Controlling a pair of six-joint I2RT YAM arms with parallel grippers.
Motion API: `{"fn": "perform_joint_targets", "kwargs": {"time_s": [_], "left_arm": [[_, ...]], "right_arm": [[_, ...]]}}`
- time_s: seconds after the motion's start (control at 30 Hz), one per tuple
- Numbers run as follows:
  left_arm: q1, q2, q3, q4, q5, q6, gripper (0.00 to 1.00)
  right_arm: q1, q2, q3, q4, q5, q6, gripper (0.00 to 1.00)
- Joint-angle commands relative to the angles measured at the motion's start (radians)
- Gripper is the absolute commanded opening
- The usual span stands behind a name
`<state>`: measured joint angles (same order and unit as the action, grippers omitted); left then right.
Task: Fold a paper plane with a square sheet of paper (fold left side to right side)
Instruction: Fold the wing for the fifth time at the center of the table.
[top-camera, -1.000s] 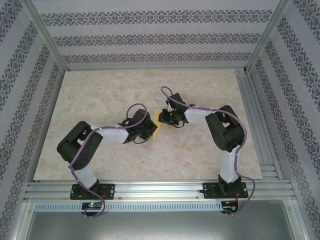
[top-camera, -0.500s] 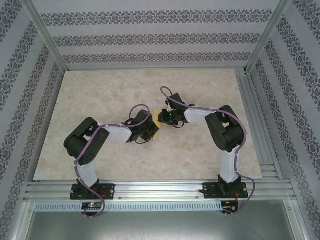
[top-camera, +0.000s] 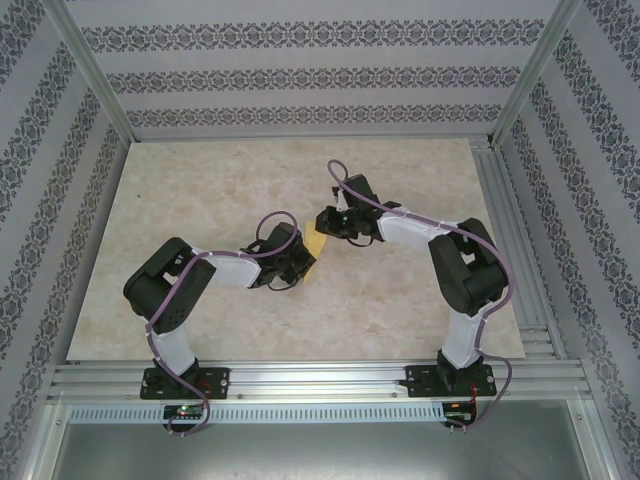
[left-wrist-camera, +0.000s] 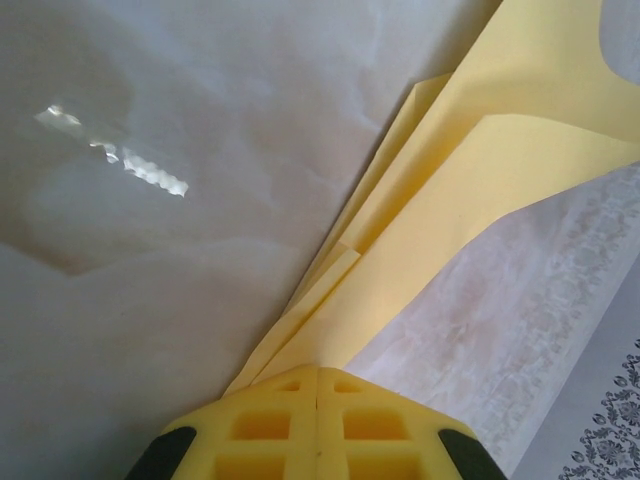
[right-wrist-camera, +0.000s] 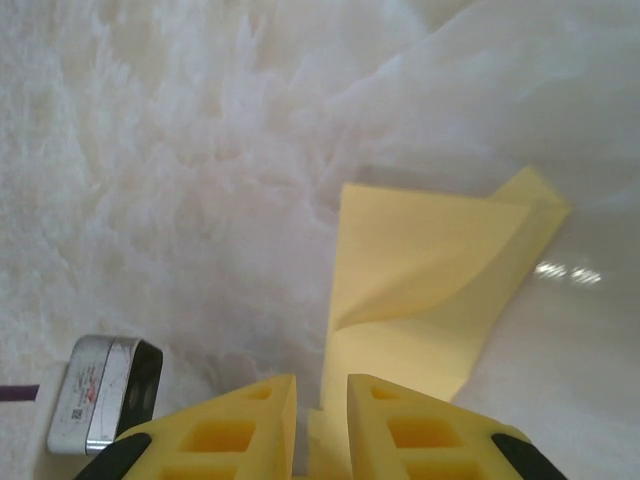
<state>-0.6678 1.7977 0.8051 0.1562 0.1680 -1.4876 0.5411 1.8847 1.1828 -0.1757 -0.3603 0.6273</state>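
1. Paper (top-camera: 315, 246) sits around the middle of the table (top-camera: 200, 180). It is no longer a flat square: the left wrist view shows several stacked layers with creases running to a narrow end.
2. Left gripper (top-camera: 302, 263) is just near-left of the table's middle. Its fingers (left-wrist-camera: 270, 425) are pressed together, with the narrow end of the paper pinched between them. The rest of the paper fans out from the tips, and one flap lifts off the table.
3. Right gripper (top-camera: 327, 221) is just far-right of the table's middle. Its fingers (right-wrist-camera: 245, 425) stand a slit apart, above the paper, with nothing between them. In this view the paper bows upward with a soft bend, not a set crease.
4. Step in hand, judged: a mid-sequence fold, taking one side across to the other while the opposite end is anchored. The plane is not yet formed.
5. Next move, judged:
   - The right gripper needs a firm hold on the flap.
   - The flap goes across until the edges meet.
   - The bend is then pressed down into a sharp crease.
   - The left pinch must not slip, or the layers will skew.
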Motion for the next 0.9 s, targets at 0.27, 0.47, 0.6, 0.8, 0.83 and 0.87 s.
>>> {"fn": "perform_joint_targets", "kwargs": {"time_s": [0.27, 0.47, 0.6, 0.8, 0.83, 0.87], "left_arm": [[0.003, 0.034, -0.008, -0.130, -0.012, 0.030, 0.00], [0.001, 0.038, -0.012, -0.133, -0.007, 0.028, 0.00], [-0.005, 0.045, -0.011, -0.142, 0.000, 0.030, 0.00], [-0.013, 0.060, -0.023, -0.152, 0.006, 0.026, 0.00], [-0.013, 0.061, -0.025, -0.151, 0.007, 0.026, 0.00], [-0.015, 0.062, -0.027, -0.150, 0.007, 0.024, 0.00]], "right_arm": [[0.007, 0.119, 0.068, -0.022, 0.028, -0.065, 0.21], [-0.024, 0.177, 0.094, -0.032, 0.039, -0.106, 0.21], [-0.040, 0.208, 0.116, -0.048, 0.050, -0.127, 0.21], [-0.070, 0.212, 0.133, -0.048, 0.064, -0.143, 0.21], [-0.075, 0.217, 0.139, -0.052, 0.064, -0.146, 0.21], [-0.079, 0.219, 0.144, -0.055, 0.065, -0.150, 0.21]]}}
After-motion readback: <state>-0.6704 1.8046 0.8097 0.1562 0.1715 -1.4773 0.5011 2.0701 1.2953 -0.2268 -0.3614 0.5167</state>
